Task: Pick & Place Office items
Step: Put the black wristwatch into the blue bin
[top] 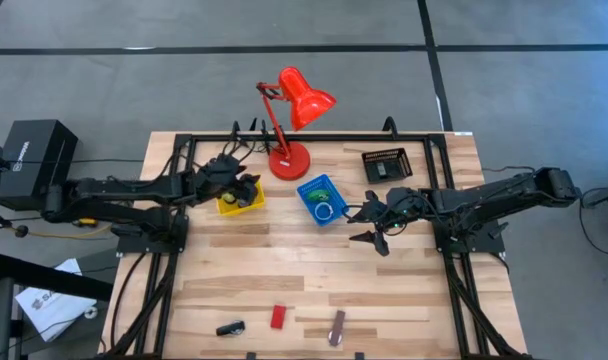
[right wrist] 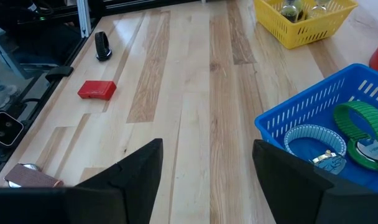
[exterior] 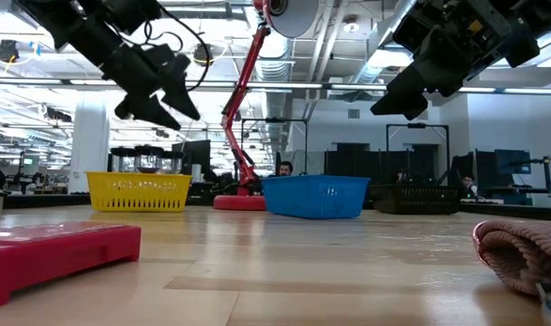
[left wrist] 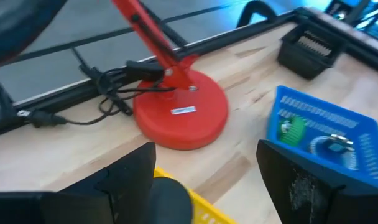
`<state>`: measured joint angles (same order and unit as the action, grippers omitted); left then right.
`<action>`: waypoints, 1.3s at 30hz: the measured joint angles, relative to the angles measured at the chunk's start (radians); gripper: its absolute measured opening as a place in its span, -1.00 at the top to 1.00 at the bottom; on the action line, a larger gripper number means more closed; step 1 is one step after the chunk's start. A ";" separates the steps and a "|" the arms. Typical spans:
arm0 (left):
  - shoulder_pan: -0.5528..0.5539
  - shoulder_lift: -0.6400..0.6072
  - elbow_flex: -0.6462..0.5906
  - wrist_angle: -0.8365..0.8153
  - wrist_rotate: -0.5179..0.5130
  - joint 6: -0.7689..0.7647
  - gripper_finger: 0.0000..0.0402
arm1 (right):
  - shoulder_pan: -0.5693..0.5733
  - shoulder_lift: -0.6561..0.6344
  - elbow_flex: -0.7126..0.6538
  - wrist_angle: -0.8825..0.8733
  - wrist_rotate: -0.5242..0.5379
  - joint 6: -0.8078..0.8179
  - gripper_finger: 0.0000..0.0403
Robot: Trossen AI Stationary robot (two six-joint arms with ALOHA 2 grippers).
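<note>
Over on the left, the left gripper (top: 246, 186) hangs above the yellow tray (top: 241, 203), fingers spread apart with nothing between them. In its wrist view a dark rounded piece (left wrist: 170, 198) shows just under those fingers at the yellow tray's rim, though what it is I cannot tell. Small items (right wrist: 304, 9) sit inside that tray, seen from the right wrist camera, too small to name.

Moving along, the red desk lamp (top: 288, 160) stands on its round base at the back of the table, just beside the yellow tray. Next to it, the blue tray (top: 321, 199) holds a green piece (right wrist: 362, 136) and a silvery ring (right wrist: 309, 140), lying side by side. Behind it to the right sits the black mesh tray (top: 386, 164).

Down at the near edge of the wooden table (top: 314, 270), well apart from the trays, three pieces lie in a row: a black block (top: 230, 327), then a red block (top: 277, 316), then the brown-silver bar (top: 337, 326).

On the right, the right gripper (top: 370, 225) hovers above bare tabletop just beside the blue tray, its fingers wide apart and empty.
</note>
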<state>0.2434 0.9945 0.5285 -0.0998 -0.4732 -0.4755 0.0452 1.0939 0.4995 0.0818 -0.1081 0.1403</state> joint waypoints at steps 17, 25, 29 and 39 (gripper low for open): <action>-0.193 -0.010 0.000 0.106 0.000 0.000 -0.36 | 0.000 0.000 0.000 0.001 0.000 0.000 -0.19; -0.297 -0.010 0.000 0.122 0.000 0.000 -0.36 | 0.000 0.000 0.000 0.002 0.000 0.000 -0.19; -0.345 -0.010 0.000 0.124 0.000 0.000 -0.36 | 0.000 0.000 0.000 0.002 0.000 0.000 -0.19; -0.416 -0.010 -0.001 0.126 0.000 -0.015 -0.36 | 0.000 0.000 0.000 0.002 0.000 0.010 -0.19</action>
<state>-0.1725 0.9840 0.5278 0.0265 -0.4732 -0.4908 0.0452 1.0939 0.4995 0.0841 -0.1081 0.1501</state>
